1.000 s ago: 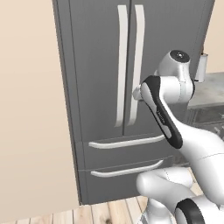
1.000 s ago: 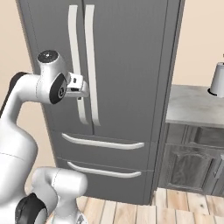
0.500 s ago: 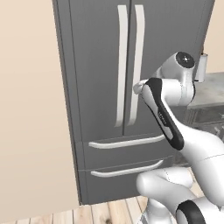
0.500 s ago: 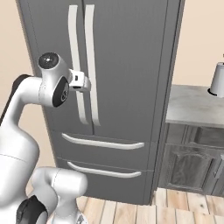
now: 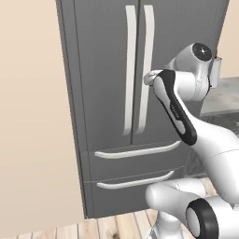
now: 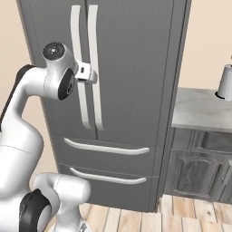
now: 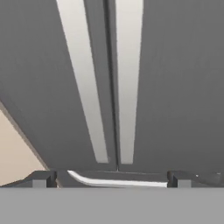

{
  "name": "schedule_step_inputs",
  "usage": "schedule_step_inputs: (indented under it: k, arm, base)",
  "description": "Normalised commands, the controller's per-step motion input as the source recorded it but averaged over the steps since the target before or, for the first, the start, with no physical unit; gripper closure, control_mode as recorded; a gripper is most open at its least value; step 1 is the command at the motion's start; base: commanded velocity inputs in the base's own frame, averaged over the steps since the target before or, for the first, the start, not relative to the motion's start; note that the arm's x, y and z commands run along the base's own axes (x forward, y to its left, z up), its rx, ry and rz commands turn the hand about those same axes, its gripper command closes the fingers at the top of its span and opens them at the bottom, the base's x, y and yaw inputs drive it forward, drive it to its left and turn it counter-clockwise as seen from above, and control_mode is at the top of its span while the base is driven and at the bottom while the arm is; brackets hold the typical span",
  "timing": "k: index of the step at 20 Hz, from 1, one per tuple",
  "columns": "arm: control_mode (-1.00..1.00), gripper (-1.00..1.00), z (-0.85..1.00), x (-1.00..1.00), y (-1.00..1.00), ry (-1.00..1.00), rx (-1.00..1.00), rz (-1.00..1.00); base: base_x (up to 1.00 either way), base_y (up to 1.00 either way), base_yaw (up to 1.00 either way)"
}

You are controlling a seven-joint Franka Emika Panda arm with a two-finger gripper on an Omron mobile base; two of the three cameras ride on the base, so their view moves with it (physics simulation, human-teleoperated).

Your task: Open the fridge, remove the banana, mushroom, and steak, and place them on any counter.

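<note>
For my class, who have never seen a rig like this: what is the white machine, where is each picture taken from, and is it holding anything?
The white machine is a robot arm on a driving base in a simulated kitchen. Two pictures come from cameras on the base, behind the arm to its left and right. The third looks out from the hand itself. All face a tall grey fridge, doors shut, with four pale handles. The gripper is open near the handles and holds nothing. Beside the fridge, a counter carries a pale container.

1 fridge (image 6: 131, 81), 4 handles (image 5: 130, 70), 1 counter (image 6: 199, 111)
</note>
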Motion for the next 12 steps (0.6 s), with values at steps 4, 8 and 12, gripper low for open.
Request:
schedule_step_inputs:
  k: [4, 8, 12]
  arm:
    - [-1.0, -1.0, 0.02, 0.3, 0.0, -0.04, 0.01, -0.07]
    - [-1.0, -1.0, 0.0, 0.29, -0.01, -0.07, 0.01, -0.05]
    - [-1.0, -1.0, 0.0, 0.44, -0.01, -0.13, 0.05, 0.0]
  base:
    - [0.0, 0.0, 0.0]
    - [0.0, 0.0, 0.0]
    - [0.0, 0.0, 0.0]
